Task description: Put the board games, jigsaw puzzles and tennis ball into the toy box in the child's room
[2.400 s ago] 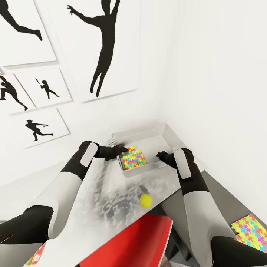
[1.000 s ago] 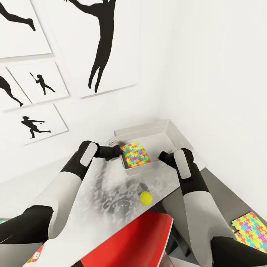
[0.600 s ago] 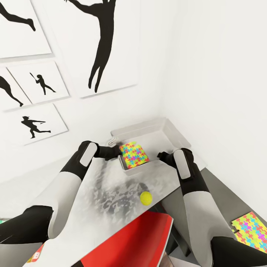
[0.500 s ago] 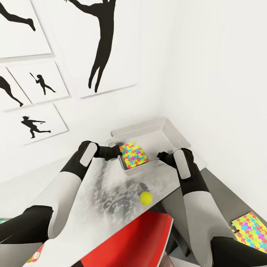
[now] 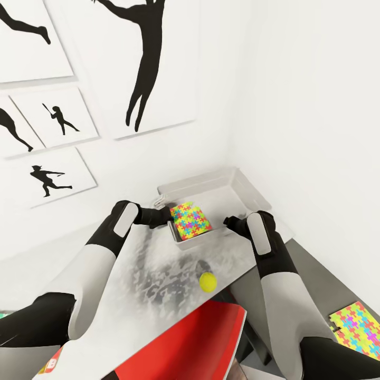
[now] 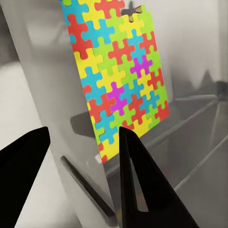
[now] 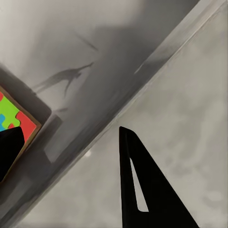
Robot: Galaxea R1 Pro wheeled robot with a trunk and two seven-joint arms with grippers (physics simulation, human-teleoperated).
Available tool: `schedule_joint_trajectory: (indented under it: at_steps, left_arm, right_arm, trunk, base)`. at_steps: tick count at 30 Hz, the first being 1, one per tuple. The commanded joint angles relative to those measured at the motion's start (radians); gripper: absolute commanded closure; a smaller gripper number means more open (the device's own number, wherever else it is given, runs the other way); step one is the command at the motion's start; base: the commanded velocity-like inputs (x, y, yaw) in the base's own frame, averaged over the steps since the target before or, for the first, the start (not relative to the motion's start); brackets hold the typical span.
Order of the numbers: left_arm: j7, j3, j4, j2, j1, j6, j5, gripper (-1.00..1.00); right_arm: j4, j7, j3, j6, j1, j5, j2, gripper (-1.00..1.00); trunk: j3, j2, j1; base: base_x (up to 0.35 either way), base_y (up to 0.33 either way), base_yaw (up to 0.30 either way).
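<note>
The light-grey toy box (image 5: 248, 191) sits in the far corner of the pale table (image 5: 158, 285). Inside it a jigsaw puzzle (image 5: 191, 220) (image 6: 118, 80) leans tilted against the near wall. My left gripper (image 5: 165, 213) (image 6: 83, 142) is open, its fingers either side of the box's left wall. At the box's near right rim my right gripper (image 5: 228, 221) (image 7: 71, 142) is open too, with the puzzle's corner (image 7: 16, 118) beside it. The tennis ball (image 5: 207, 283) lies on the table near its front edge. A second jigsaw puzzle (image 5: 359, 328) lies low at the right.
A red chair juts out under the table's front edge, and a printed box (image 5: 50, 365) peeks in at the lower left. White walls with silhouette pictures (image 5: 153, 63) close the corner. A dark-grey lower desk (image 5: 322, 285) stands at the right.
Over the last second the toy box and the puzzle in it slid slightly left, and my right gripper followed. In the last half second nothing moved.
</note>
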Motion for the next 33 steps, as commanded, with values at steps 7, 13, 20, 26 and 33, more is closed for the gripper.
schedule_joint_trajectory:
  at_steps: [7, 13, 20, 26, 33]
  left_arm:
    - [-0.004, 0.0, 0.0, -0.001, -0.001, 0.004, 0.001, 1.0]
    - [-0.004, 0.0, 0.0, -0.001, -0.001, 0.004, 0.001, 1.0]
    - [-0.004, 0.0, 0.0, -0.001, -0.001, 0.004, 0.001, 1.0]
    - [-0.004, 0.0, 0.0, -0.001, -0.001, 0.004, 0.001, 1.0]
    - [-0.004, 0.0, 0.0, -0.002, -0.001, 0.004, 0.002, 1.0]
  right_arm:
    - [-0.002, -0.012, 0.001, -0.01, -0.001, -0.05, 0.001, 1.0]
    - [-0.003, -0.012, 0.001, -0.009, 0.0, -0.05, 0.001, 1.0]
    - [-0.004, -0.012, 0.001, -0.009, -0.001, -0.049, 0.001, 1.0]
    - [-0.005, -0.012, 0.001, -0.009, 0.0, -0.049, 0.001, 1.0]
    - [-0.005, -0.011, 0.001, -0.009, 0.0, -0.05, 0.001, 1.0]
  trunk:
    - [0.001, -0.002, 0.001]
    - [0.01, -0.002, 0.001]
    - [0.021, -0.002, 0.001]
    - [0.031, -0.002, 0.001]
    - [0.043, -0.002, 0.001]
  base:
    - [0.0, 0.0, 0.0]
    - [-0.006, 0.0, 0.0]
    - [-0.014, 0.0, 0.0]
    - [-0.061, 0.007, 0.0]
    - [-0.22, 0.125, 0.027]
